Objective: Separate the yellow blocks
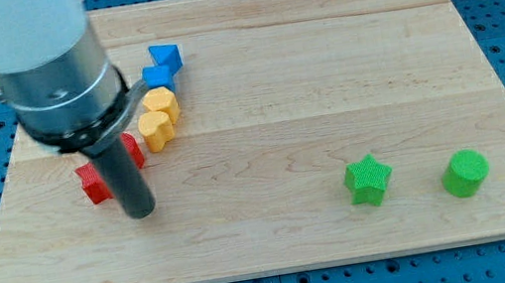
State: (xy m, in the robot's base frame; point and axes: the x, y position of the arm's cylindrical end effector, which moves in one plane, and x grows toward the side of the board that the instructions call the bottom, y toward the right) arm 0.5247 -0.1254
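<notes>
Two yellow blocks touch each other at the board's upper left: one [162,104] above, the other [156,129] just below it. Their exact shapes are hard to make out. My tip [141,213] is below and a little left of the lower yellow block, about a block's width away from it. It stands right beside a red block [92,183] on its left. A second red block [133,150] is partly hidden behind the rod.
Two blue blocks, one [165,57] above the other [157,75], sit just above the yellow pair, the lower one touching it. A green star [369,180] and a green cylinder [465,173] lie at the lower right. The wooden board [322,71] rests on a blue pegboard.
</notes>
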